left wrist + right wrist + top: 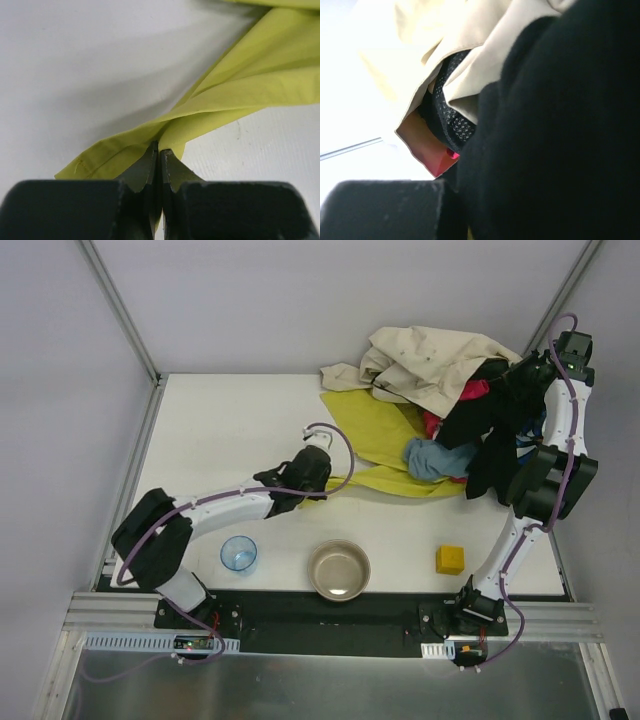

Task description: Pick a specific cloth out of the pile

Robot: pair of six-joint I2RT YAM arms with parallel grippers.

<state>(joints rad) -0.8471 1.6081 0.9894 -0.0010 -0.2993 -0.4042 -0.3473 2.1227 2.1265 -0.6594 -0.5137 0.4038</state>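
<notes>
Tabletop (230, 430), cloth (240, 85) in left gripper (159, 152)

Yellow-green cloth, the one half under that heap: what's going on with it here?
The left gripper is shut on one end of the yellow-green cloth, which stretches across the table with its far end under the pile. The right gripper is up in the pile with black fabric draped over it; whether it grips anything is hidden. The cloth is not yet free of the pile.
</notes>
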